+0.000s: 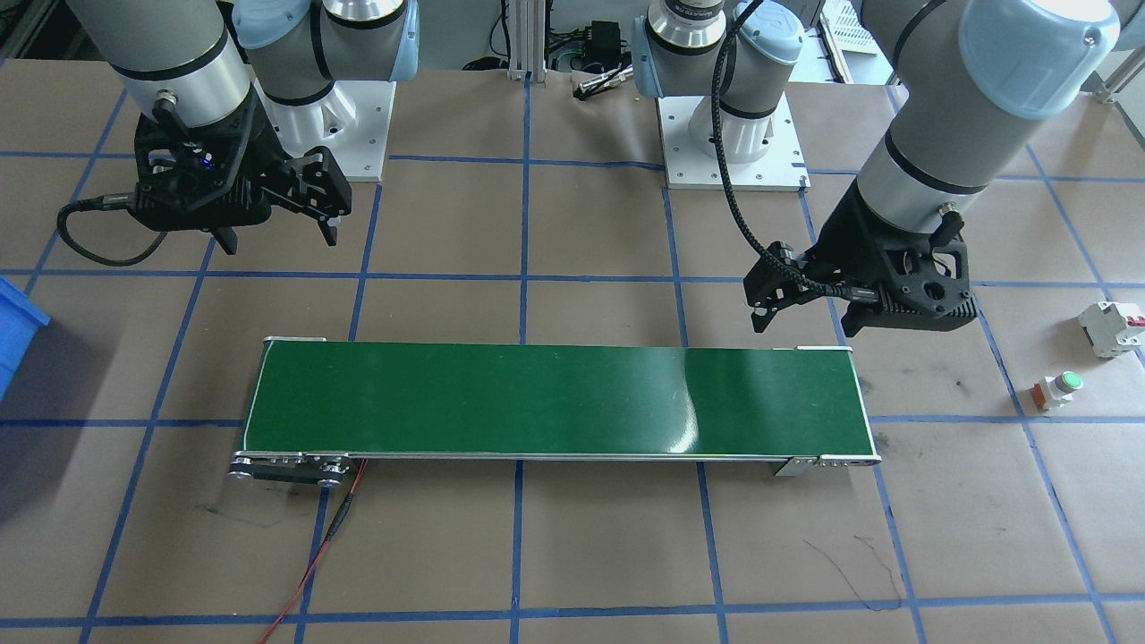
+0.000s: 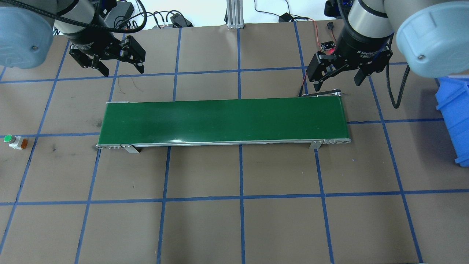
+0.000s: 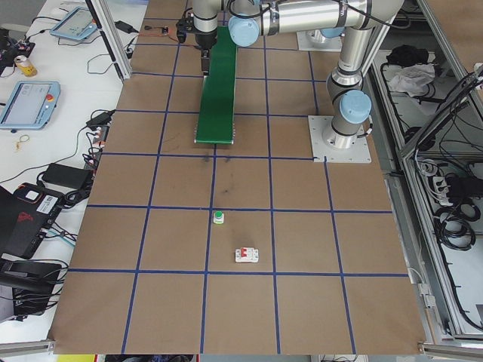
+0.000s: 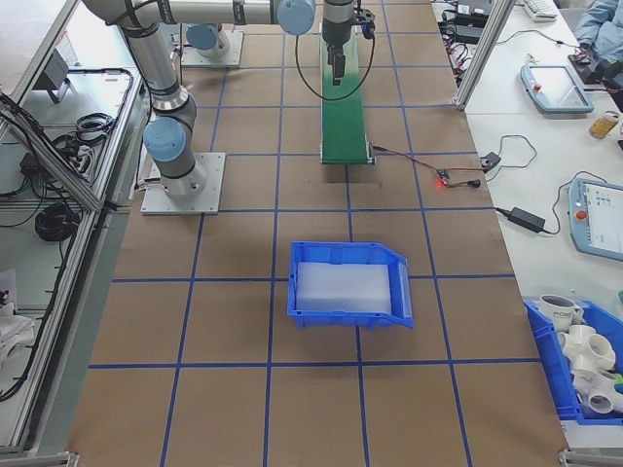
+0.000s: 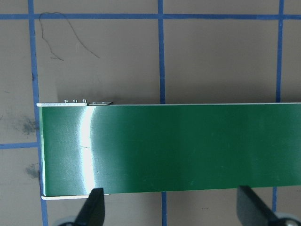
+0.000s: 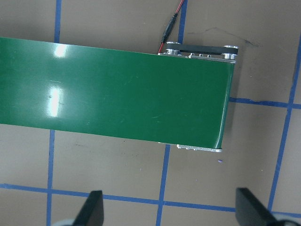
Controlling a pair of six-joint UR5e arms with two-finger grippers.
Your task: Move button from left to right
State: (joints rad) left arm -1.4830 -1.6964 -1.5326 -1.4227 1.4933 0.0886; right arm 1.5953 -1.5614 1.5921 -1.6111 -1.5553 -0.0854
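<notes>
The button (image 1: 1060, 390) with its green cap stands upright on the brown table, far out on the left arm's side, also seen in the overhead view as the button (image 2: 14, 142) and from the table end as the button (image 3: 219, 218). My left gripper (image 2: 122, 69) hangs open and empty above the table behind the left end of the green conveyor belt (image 2: 223, 121), well away from the button. My right gripper (image 2: 337, 84) is open and empty above the belt's other end. Both wrist views show open fingers (image 5: 91, 209) (image 6: 94, 209) over the belt.
A white circuit breaker (image 1: 1112, 327) with a red mark lies just beyond the button. A blue bin (image 2: 454, 113) stands at the table's right edge. A red wire (image 1: 313, 563) runs from the belt's motor end. Blue tape lines grid the table.
</notes>
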